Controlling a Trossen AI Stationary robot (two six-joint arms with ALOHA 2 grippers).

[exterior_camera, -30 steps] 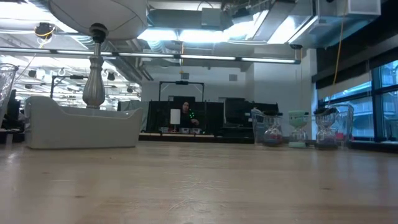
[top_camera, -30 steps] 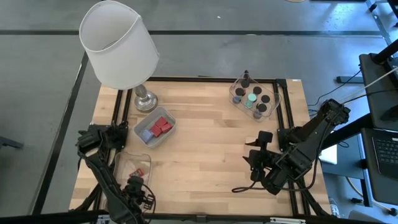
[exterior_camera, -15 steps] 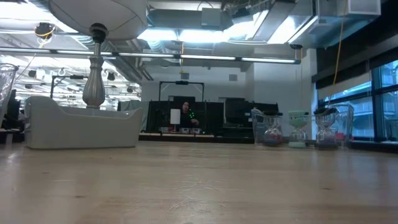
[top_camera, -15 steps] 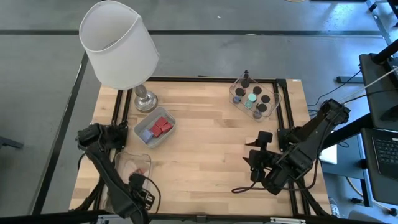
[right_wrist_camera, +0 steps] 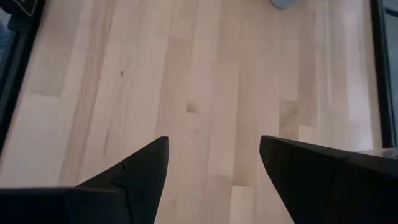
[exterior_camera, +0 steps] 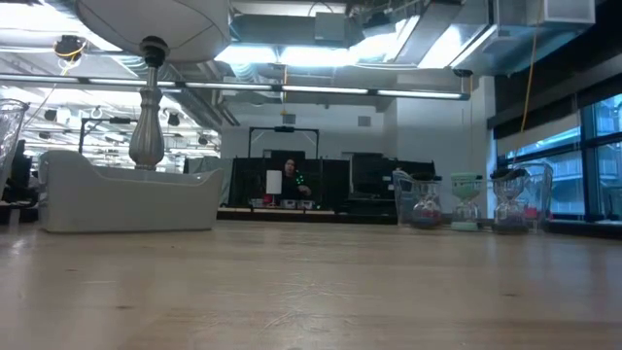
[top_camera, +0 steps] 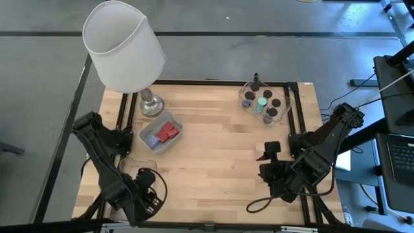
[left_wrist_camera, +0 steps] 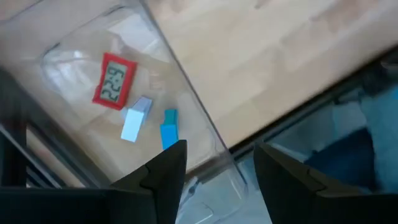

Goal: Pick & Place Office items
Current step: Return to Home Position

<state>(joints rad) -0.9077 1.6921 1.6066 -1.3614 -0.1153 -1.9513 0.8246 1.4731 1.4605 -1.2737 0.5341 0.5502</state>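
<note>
The office items lie in two clear trays and one grey tray. Red blocks (top_camera: 167,131) and a pale blue bit sit in the tray beside the lamp. Sand timers with black, teal and blue ends fill the far-right tray. In the near-left tray (top_camera: 132,172) lie a red digital timer (left_wrist_camera: 115,81), a pale blue block (left_wrist_camera: 135,118) and a blue bit (left_wrist_camera: 169,129). My left gripper (top_camera: 142,196) (left_wrist_camera: 217,168) hangs open over that tray's near end, touching nothing. My right gripper (top_camera: 266,162) (right_wrist_camera: 214,162) is open above bare wood on the right.
The white-shaded lamp (top_camera: 123,45) stands at the far-left corner on its metal base (top_camera: 151,103). A black frame (top_camera: 294,123) runs along the table's edges. Bare wood (top_camera: 213,155) spreads across the middle. A cable (top_camera: 255,206) loops below the right arm.
My left arm has raised its elbow toward the far-left while its gripper stays at the near-left tray. My right gripper has drawn back slightly toward the table's near edge, and its cable has shifted with it.
</note>
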